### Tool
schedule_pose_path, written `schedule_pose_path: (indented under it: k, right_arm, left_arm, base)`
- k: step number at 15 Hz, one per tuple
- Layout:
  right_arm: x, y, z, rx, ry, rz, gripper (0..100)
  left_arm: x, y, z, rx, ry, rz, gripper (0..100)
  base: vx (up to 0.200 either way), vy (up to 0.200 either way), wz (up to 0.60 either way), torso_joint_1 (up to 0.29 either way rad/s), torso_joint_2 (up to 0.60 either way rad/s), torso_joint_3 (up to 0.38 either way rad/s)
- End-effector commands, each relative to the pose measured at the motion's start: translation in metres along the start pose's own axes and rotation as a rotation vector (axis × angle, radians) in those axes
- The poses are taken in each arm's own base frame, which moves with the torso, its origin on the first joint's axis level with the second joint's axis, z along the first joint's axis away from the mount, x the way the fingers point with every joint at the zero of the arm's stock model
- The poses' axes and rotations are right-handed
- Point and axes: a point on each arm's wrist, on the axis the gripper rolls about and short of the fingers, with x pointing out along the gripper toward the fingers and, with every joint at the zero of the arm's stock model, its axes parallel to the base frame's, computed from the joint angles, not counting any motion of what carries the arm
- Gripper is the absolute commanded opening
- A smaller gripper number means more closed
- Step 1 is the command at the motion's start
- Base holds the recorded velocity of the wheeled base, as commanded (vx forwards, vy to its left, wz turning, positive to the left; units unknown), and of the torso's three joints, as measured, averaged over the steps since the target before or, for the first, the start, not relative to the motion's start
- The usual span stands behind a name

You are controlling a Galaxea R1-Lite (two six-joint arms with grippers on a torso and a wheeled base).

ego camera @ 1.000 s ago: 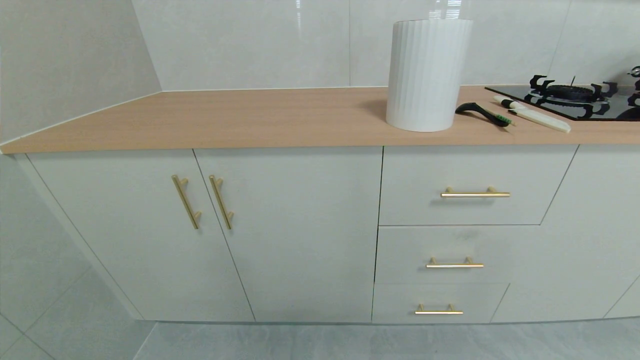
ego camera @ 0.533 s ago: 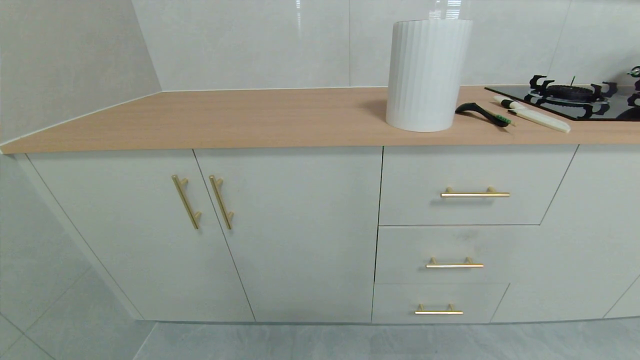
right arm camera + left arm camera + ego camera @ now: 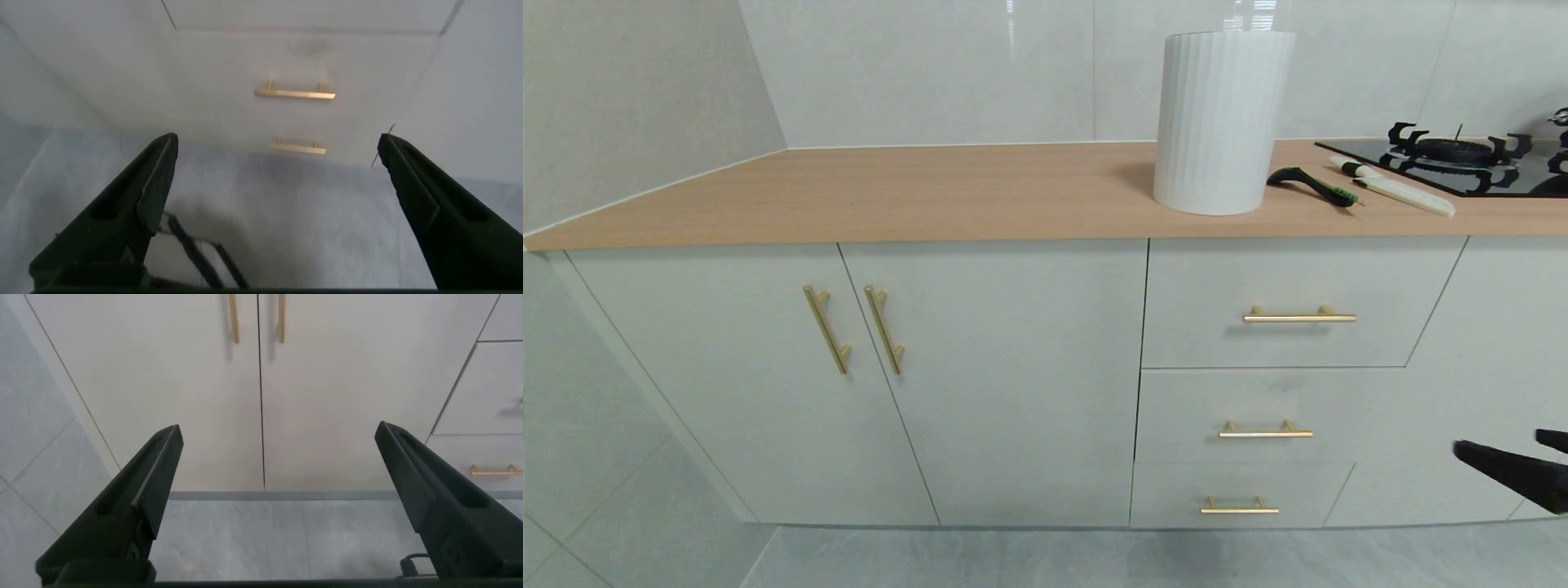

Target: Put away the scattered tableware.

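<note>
The right hand (image 3: pixel 1499 441) (lower right) and left hand (image 3: pixel 278 434) are hanging open, empty. The knife (image 3: pixel 1401 190) and black tool (image 3: pixel 1311 184) are lying upper right on the counter (image 3: pixel 931 192). Any steep rise is risking a strike on its edge.

A matt wood-grain countertop (image 3: pixel 931 192) carries a ribbed matt white holder (image 3: pixel 1221 122) beneath glossy wall tiles (image 3: pixel 931 73), with brass-coloured metal drawer handles (image 3: pixel 1298 316) below

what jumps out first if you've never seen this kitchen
A tall white ribbed canister stands on the wooden countertop, above the drawers. Beside it, toward the black hob, lie a black-handled utensil and a white knife. Low at the right edge, the right arm's jaws stand open.
</note>
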Motion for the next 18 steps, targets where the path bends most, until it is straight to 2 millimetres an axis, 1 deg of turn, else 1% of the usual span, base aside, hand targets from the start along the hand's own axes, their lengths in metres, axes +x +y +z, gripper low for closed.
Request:
schedule_pose_path:
  k: [1, 2, 3, 4, 6, 7, 8, 9, 10, 12, 13, 15, 18]
  right_arm:
    - [0.116, -0.020, 0.003, 0.024, 0.205, 0.019, 100]
    - [0.135, -0.022, 0.000, 0.021, 0.206, 0.022, 100]
    - [0.147, -0.023, -0.003, 0.018, 0.209, 0.027, 100]
    - [0.177, -0.026, -0.009, 0.013, 0.232, 0.029, 100]
    - [0.213, -0.032, -0.020, -0.001, 0.257, 0.022, 100]
    - [0.228, -0.035, -0.024, -0.005, 0.260, 0.011, 100]
    - [0.238, -0.037, -0.027, -0.010, 0.258, -0.001, 100]
    - [0.249, -0.035, -0.027, -0.019, 0.255, -0.008, 100]
    - [0.255, -0.032, -0.030, -0.028, 0.264, -0.020, 100]
    - [0.260, -0.027, -0.036, -0.054, 0.275, -0.059, 100]
    - [0.268, -0.025, -0.041, -0.067, 0.254, -0.085, 100]
    - [0.280, -0.027, -0.052, -0.079, 0.217, -0.135, 100]
    - [0.289, -0.029, -0.063, -0.081, 0.203, -0.149, 100]
  left_arm:
    - [0.000, 0.000, 0.000, 0.000, 0.001, 0.000, 100]
    - [0.000, 0.000, 0.000, 0.000, 0.001, 0.000, 100]
    - [0.000, 0.000, 0.000, 0.000, 0.003, 0.000, 100]
    - [0.000, 0.000, 0.000, 0.000, 0.001, 0.000, 100]
    - [0.000, 0.000, 0.000, 0.000, 0.001, 0.000, 100]
    - [0.000, 0.000, 0.000, 0.000, 0.001, 0.000, 100]
    - [0.000, 0.000, 0.000, 0.000, 0.003, 0.000, 100]
    - [0.000, 0.000, 0.000, 0.000, 0.003, 0.000, 100]
    - [0.000, 0.000, 0.000, 0.000, 0.001, 0.000, 100]
    - [0.000, 0.000, 0.000, -0.001, 0.003, 0.000, 100]
    - [0.000, 0.000, 0.000, -0.001, 0.003, 0.000, 100]
    - [0.000, 0.000, 0.000, 0.000, 0.001, 0.000, 100]
    - [0.000, 0.000, 0.000, -0.001, 0.003, 0.000, 100]
  base:
    - [0.000, 0.000, 0.00, 0.000, 0.00, 0.000]
    - [0.000, 0.000, 0.00, 0.000, 0.00, 0.000]
    - [0.000, 0.000, 0.00, 0.000, 0.00, 0.000]
    - [0.000, 0.000, 0.00, 0.000, 0.00, 0.000]
    - [0.000, 0.000, 0.00, 0.000, 0.00, 0.000]
    - [0.000, 0.000, 0.00, 0.000, 0.00, 0.000]
    - [0.000, 0.000, 0.00, 0.000, 0.00, 0.000]
    - [0.000, 0.000, 0.00, 0.000, 0.00, 0.000]
    - [0.000, 0.000, 0.00, 0.000, 0.00, 0.000]
    - [0.000, 0.000, 0.00, 0.000, 0.00, 0.000]
    - [0.000, 0.000, 0.00, 0.000, 0.00, 0.000]
    - [0.000, 0.000, 0.00, 0.000, 0.00, 0.000]
    - [0.000, 0.000, 0.00, 0.000, 0.00, 0.000]
